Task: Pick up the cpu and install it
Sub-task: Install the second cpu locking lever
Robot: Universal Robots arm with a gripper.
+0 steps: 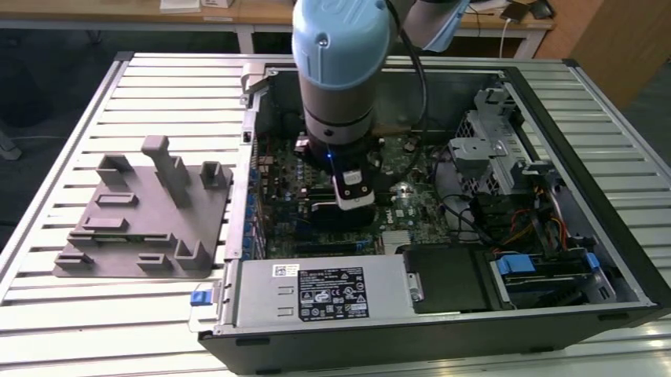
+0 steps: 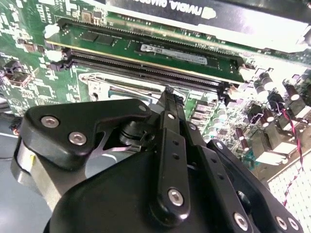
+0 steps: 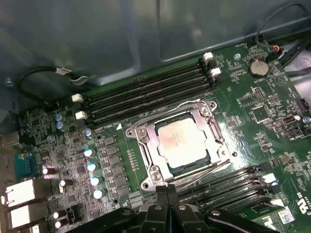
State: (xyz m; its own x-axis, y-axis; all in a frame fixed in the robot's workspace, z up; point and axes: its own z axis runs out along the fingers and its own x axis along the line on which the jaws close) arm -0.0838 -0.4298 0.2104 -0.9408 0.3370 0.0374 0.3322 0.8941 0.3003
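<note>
The cpu [image 3: 182, 141], a flat square chip with a shiny silver top, lies flat inside the metal-framed socket [image 3: 144, 134] on the green motherboard [image 3: 252, 126] in the first wrist view. My gripper [image 3: 167, 190] hangs a little to one side of the socket, beside its frame, with its two black fingers pressed together and nothing between them. In the second wrist view the gripper [image 2: 167, 92] shows from behind, its tip over the socket's frame near the memory slots. In the exterior view the arm reaches down into the open computer case [image 1: 587, 259], with the gripper [image 1: 351, 210] low over the board.
A grey fixture block [image 1: 147, 212] sits on the slatted table at the exterior view's left of the case. Memory slots [image 3: 146, 94] flank the socket. A power supply [image 1: 314, 290] and drive cage [image 1: 493, 149] crowd the case; cables [image 1: 524, 228] run on the right.
</note>
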